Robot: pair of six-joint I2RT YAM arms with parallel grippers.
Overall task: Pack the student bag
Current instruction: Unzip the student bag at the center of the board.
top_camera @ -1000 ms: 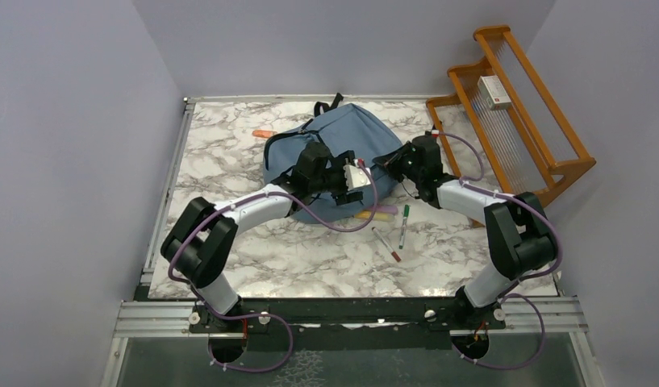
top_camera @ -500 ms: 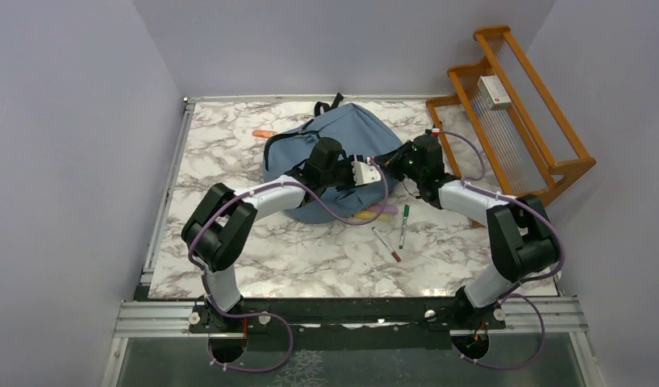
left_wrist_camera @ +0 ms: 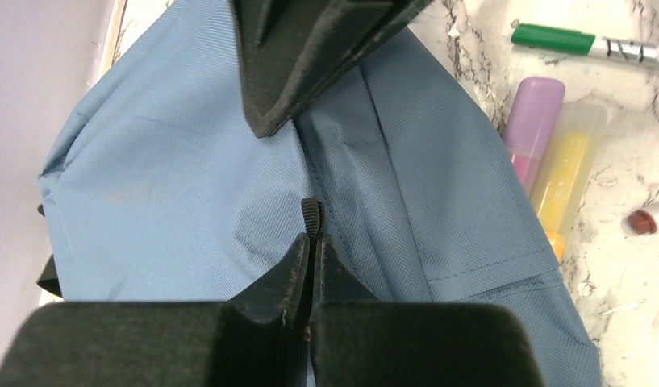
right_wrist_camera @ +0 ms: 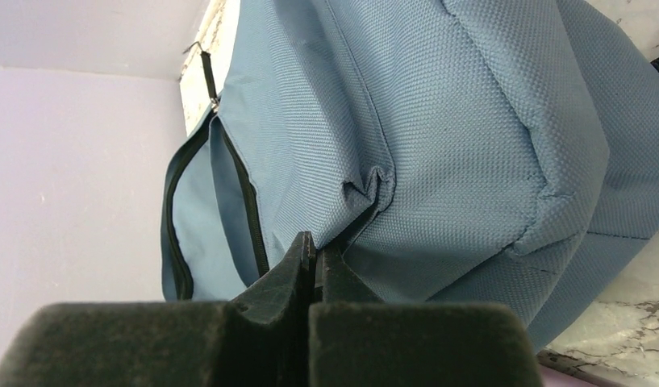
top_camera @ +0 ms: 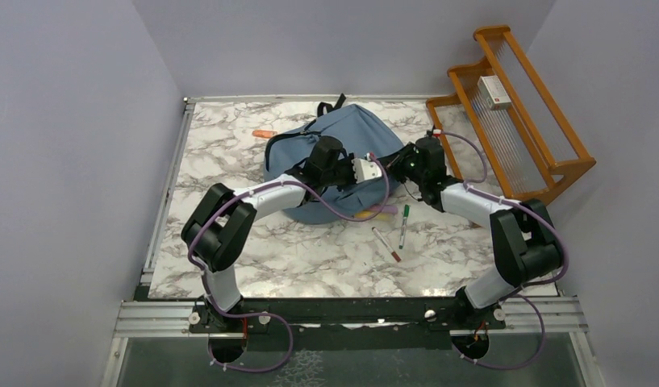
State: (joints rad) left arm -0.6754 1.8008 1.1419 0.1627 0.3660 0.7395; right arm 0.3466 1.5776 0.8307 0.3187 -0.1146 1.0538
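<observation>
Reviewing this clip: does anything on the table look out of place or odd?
Nothing looks spilled or damaged. One stray: an orange pen-like item lies alone at the far left of the student bag, apart from the green marker and highlighters lying together on its near side.

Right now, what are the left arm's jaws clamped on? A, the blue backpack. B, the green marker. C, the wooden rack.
A: the left jaws are shut on a small dark tab of the student bag; the green marker lies apart beside it.

Overhead cam; wrist cams close (bag (top_camera: 354, 125) shared)
</observation>
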